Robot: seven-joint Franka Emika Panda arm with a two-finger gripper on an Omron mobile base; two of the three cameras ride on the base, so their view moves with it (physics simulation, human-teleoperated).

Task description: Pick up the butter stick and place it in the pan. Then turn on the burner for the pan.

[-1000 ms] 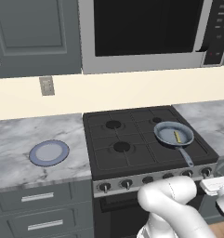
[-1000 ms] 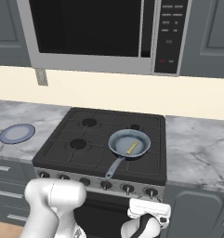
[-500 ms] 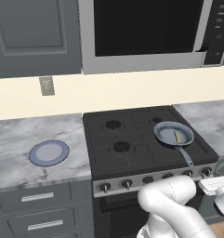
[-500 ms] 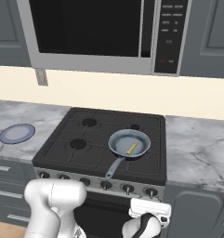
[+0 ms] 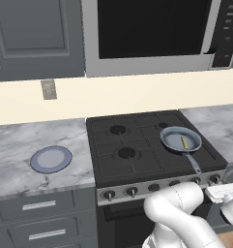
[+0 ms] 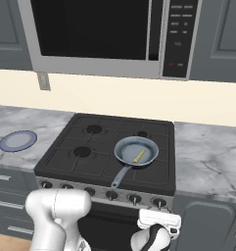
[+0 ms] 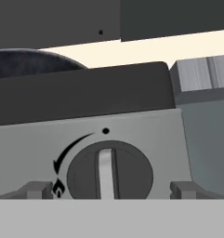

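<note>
both base views look forward and down from behind the arm, one from its left, one from its right, standing well back; they share the stove (image 5: 152, 145), the pan (image 6: 135, 151) and the plate (image 5: 51, 159). the hand view looks level and very close at a stove knob (image 7: 109, 170) between the fingers (image 7: 34, 188).

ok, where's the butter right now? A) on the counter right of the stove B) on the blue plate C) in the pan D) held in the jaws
C: the butter lies inside the pan on the stove's front right burner, and the open jaws frame a stove knob instead.
</note>
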